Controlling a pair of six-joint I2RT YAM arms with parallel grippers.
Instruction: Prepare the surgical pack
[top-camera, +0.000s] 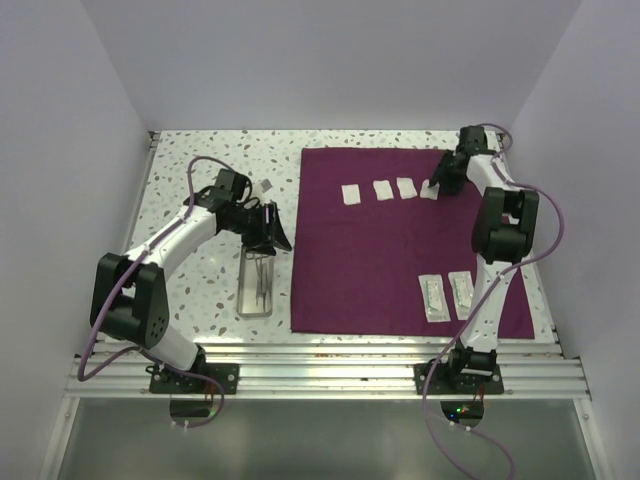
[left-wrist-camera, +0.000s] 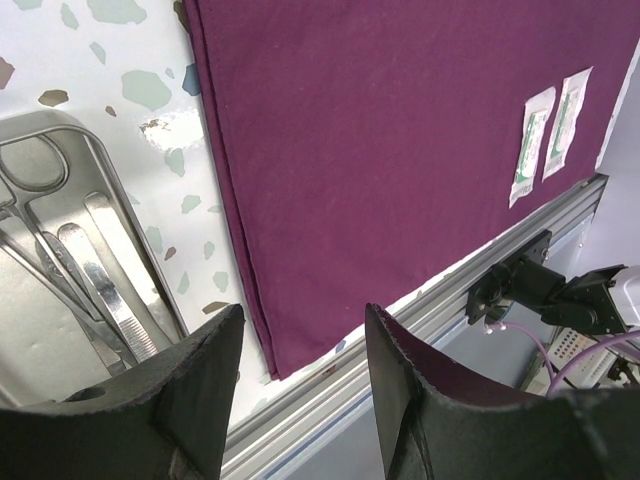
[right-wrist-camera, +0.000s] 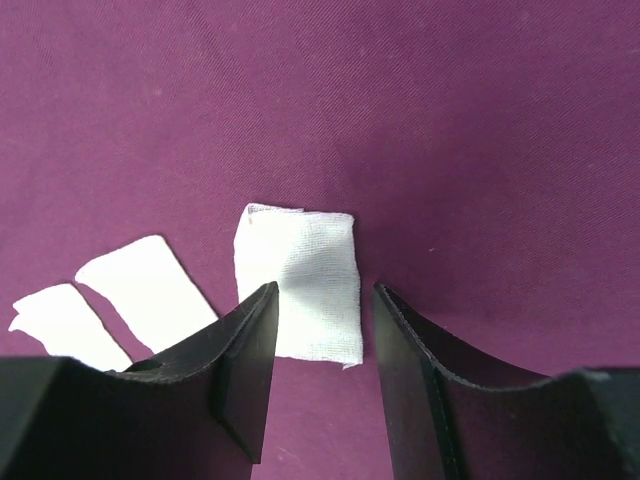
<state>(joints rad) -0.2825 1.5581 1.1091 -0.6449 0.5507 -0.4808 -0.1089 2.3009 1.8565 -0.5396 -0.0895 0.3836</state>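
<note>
The magenta cloth (top-camera: 400, 250) of the surgical pack lies flat on the right half of the table. Several white gauze squares (top-camera: 383, 189) sit in a row near its far edge. My right gripper (top-camera: 443, 182) hovers open over the rightmost gauze square (right-wrist-camera: 300, 275), which lies flat on the cloth (right-wrist-camera: 480, 130) beneath the jaws. The steel tray (top-camera: 246, 300) holding thin metal instruments (left-wrist-camera: 100, 270) stands left of the cloth. My left gripper (top-camera: 268, 235) hangs open above the tray's far end, with nothing between its fingers (left-wrist-camera: 205, 365).
Two sealed white packets (top-camera: 447, 296) lie on the cloth's near right part, also in the left wrist view (left-wrist-camera: 548, 130). An aluminium rail (top-camera: 320, 355) runs along the table's near edge. White walls enclose the left, far and right sides.
</note>
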